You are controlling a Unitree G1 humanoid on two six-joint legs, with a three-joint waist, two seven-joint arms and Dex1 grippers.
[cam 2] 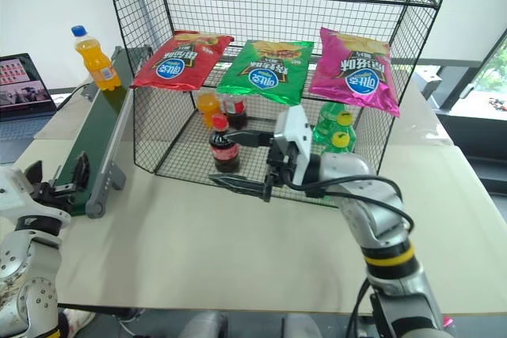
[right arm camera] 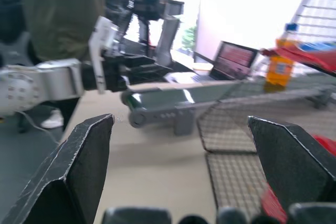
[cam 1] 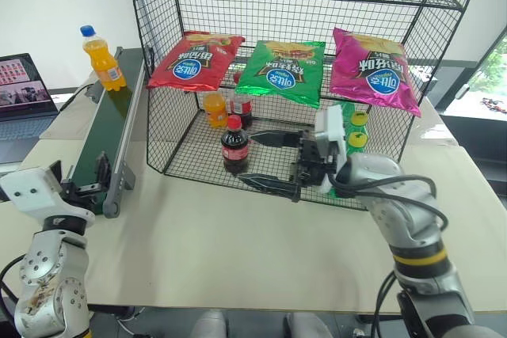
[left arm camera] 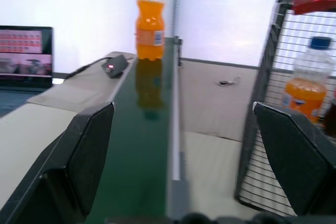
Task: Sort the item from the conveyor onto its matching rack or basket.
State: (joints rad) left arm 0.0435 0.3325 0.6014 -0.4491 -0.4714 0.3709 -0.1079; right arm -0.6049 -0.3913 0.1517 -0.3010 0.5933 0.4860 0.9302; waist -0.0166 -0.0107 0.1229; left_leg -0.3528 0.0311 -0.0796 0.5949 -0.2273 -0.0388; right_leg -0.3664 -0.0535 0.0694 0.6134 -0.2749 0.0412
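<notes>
The item, a small orange soda bottle (cam 1: pixel 103 58) with a blue cap, stands upright at the far end of the conveyor (cam 1: pixel 101 134), a dark green belt with grey rails. My left gripper (cam 1: pixel 78 173) is open at the belt's near end, pointing along it toward the bottle (left arm camera: pixel 150 19), far from it. The black wire rack (cam 1: pixel 158 128) with its mesh basket stands to the right of the belt. My right gripper (cam 1: pixel 265 161) hangs open in front of the basket, pointing left, with nothing between its fingers.
Red (cam 1: pixel 196 61), green (cam 1: pixel 283 71) and pink (cam 1: pixel 372 69) snack bags hang on the rack. The basket holds a cola bottle (cam 1: pixel 234 145), an orange bottle (cam 1: pixel 215 108) and green bottles (cam 1: pixel 356 128). A laptop (cam 1: pixel 24 93) sits left of the belt. A person (right arm camera: pixel 63 14) stands near my left arm.
</notes>
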